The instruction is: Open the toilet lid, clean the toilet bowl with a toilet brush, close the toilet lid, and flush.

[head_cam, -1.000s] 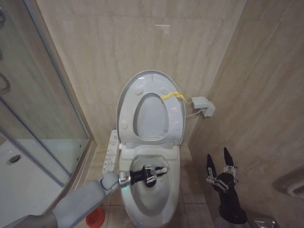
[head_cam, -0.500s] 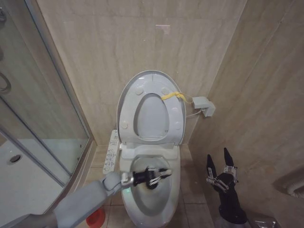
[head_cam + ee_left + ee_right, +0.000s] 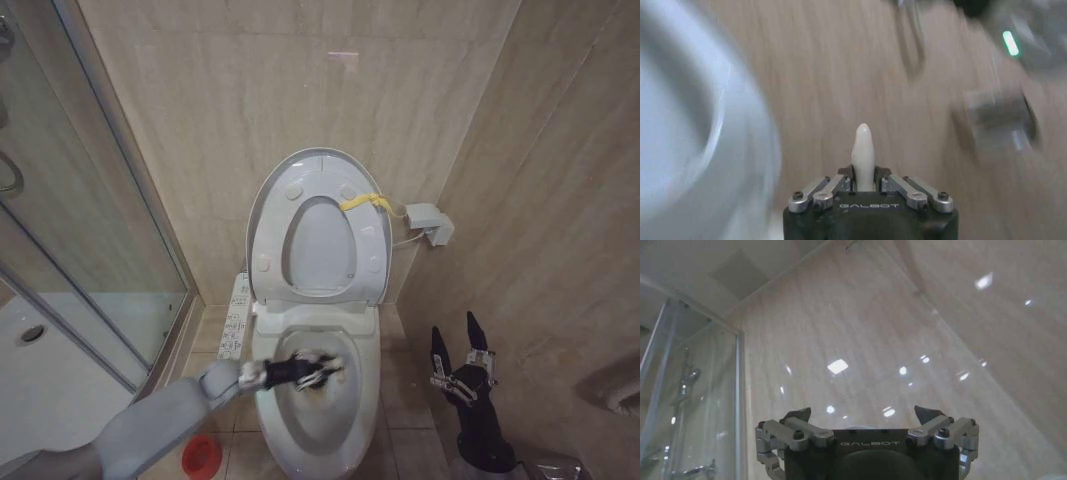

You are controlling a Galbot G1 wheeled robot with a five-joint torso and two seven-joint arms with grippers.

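Note:
The toilet lid (image 3: 318, 170) stands raised against the wall together with the seat ring, a yellow strap (image 3: 362, 202) at its edge. Below it the white toilet bowl (image 3: 325, 425) lies uncovered. My left gripper (image 3: 312, 373) reaches over the bowl from the left, shut on the toilet brush (image 3: 330, 362). In the left wrist view the brush's white handle (image 3: 862, 147) sticks out between the closed fingers of the left gripper (image 3: 863, 177). The brush head is blurred inside the bowl. My right gripper (image 3: 455, 345) waits to the right of the toilet, fingers open and pointing up (image 3: 867, 415).
A glass shower door (image 3: 70, 250) fills the left side. A red cup-shaped holder (image 3: 201, 457) sits on the floor left of the toilet. A control panel (image 3: 236, 315) lies along the bowl's left side. A white box (image 3: 428, 222) hangs on the wall.
My left gripper has swung the brush a little lower and to the left over the bowl. The right gripper has stayed almost in place.

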